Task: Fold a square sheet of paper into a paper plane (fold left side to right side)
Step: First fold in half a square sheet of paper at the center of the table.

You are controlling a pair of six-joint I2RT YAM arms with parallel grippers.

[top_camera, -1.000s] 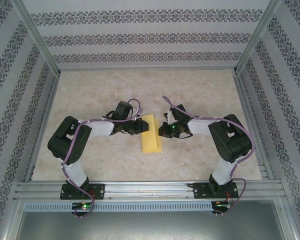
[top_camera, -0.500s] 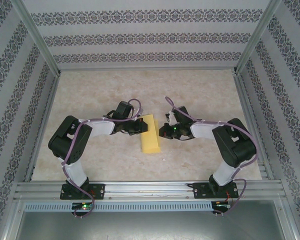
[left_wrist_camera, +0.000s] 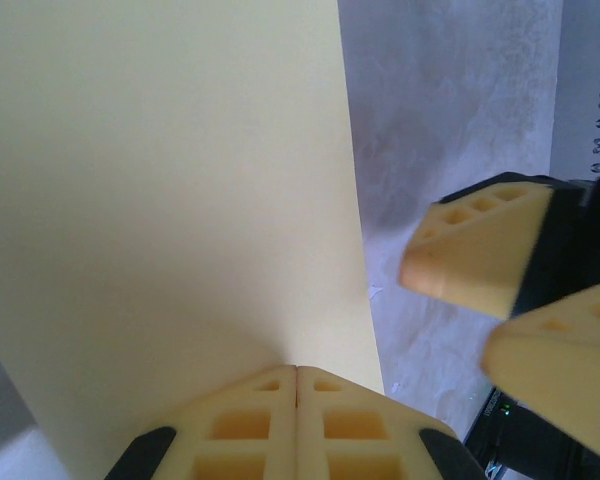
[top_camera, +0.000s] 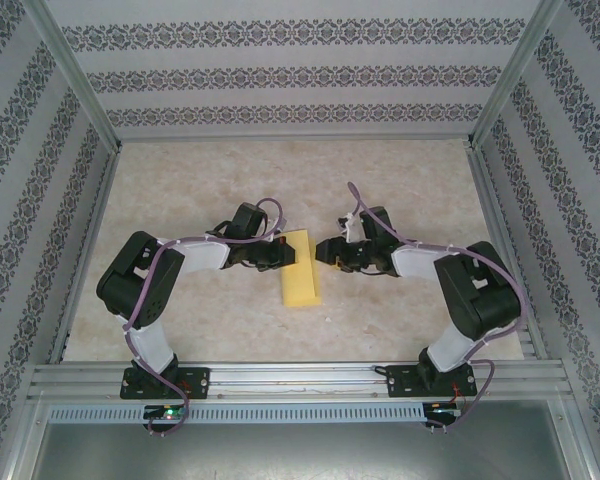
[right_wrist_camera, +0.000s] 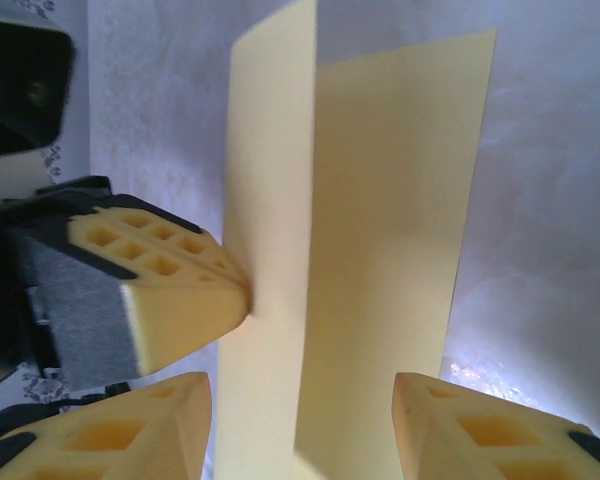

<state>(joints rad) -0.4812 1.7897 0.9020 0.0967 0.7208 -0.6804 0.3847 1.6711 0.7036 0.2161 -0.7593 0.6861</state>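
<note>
Bright, even light, soft close-up blur

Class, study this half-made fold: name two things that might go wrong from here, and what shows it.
1. The left gripper pinches the raised flap of the square sheet of paper only at its edge, so the flap may slip free.
2. The right gripper is open and holding nothing, so the flat half could slide and the edges end up misaligned.
</note>
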